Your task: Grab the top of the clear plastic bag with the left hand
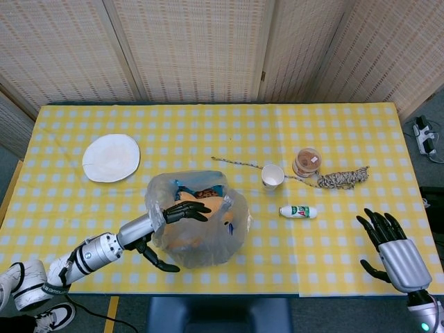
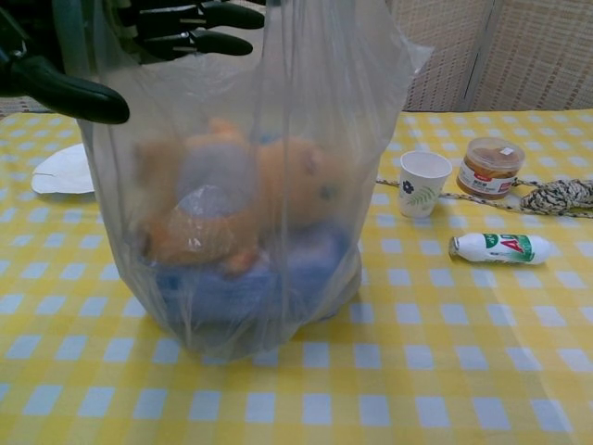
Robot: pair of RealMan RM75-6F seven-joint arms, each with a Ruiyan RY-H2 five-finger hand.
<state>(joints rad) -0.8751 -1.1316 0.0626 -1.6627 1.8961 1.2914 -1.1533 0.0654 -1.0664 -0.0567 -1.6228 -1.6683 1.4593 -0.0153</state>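
The clear plastic bag (image 1: 208, 239) stands upright near the table's front edge, with an orange plush toy (image 2: 269, 185) and something blue inside. My left hand (image 1: 175, 212) is at the bag's top on its left side. Its fingers (image 2: 190, 26) stretch straight across the mouth behind the plastic. The thumb (image 2: 69, 88) stays outside, well apart from them, with the bag's left wall (image 2: 102, 167) between. Nothing is pinched. My right hand (image 1: 390, 251) hovers open with spread fingers at the front right corner, far from the bag.
A white plate (image 1: 111, 157) lies at the back left. Right of the bag are a paper cup (image 1: 272, 176), a lidded jar (image 1: 306, 161), a coil of rope (image 1: 343, 178) and a small lying bottle (image 1: 298, 211).
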